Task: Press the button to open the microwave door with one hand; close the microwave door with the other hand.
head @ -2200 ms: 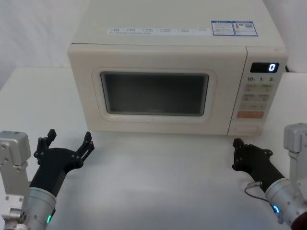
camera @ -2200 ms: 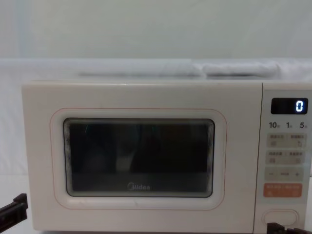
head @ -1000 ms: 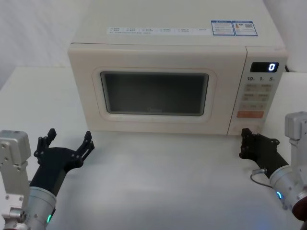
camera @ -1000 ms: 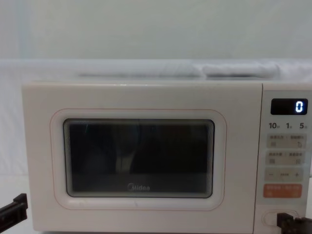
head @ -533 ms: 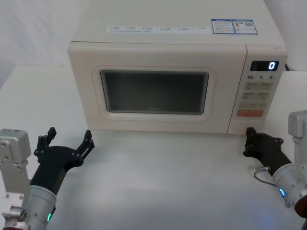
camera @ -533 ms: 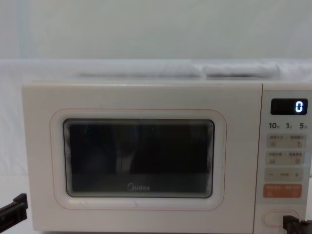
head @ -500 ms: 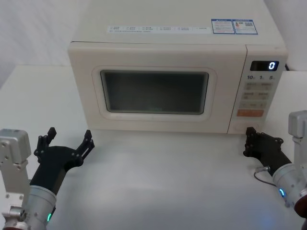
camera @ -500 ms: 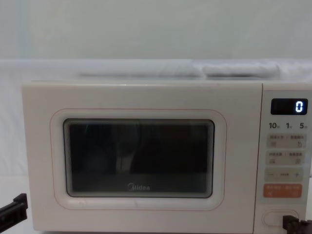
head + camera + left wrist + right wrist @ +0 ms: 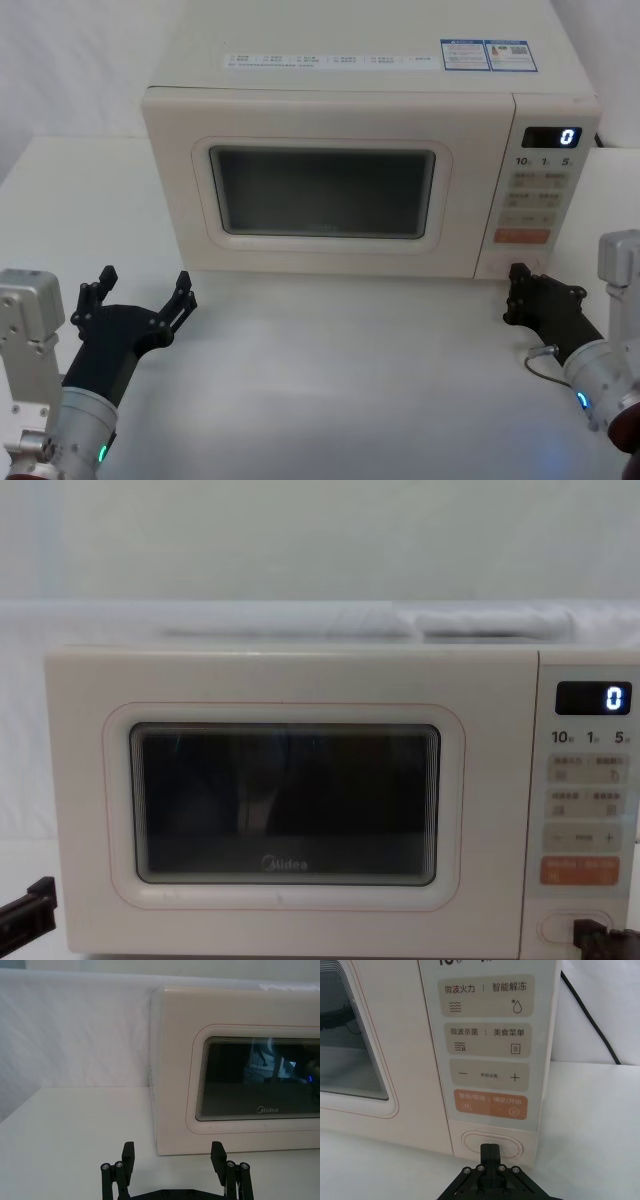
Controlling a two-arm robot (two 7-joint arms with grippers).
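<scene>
**Right end effector forward, left spread and low**

The right end effector (image 9: 518,292) reaches forward on its silver wrist, fingers pressed together into a single tip. The left end effector (image 9: 140,294) sits low on the left, its fingers (image 9: 128,1153) splayed wide apart, pointing forward.

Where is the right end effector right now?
In the head view, the right end effector sits low at the microwave's right front corner, tip at the oval button under the orange key.
</scene>
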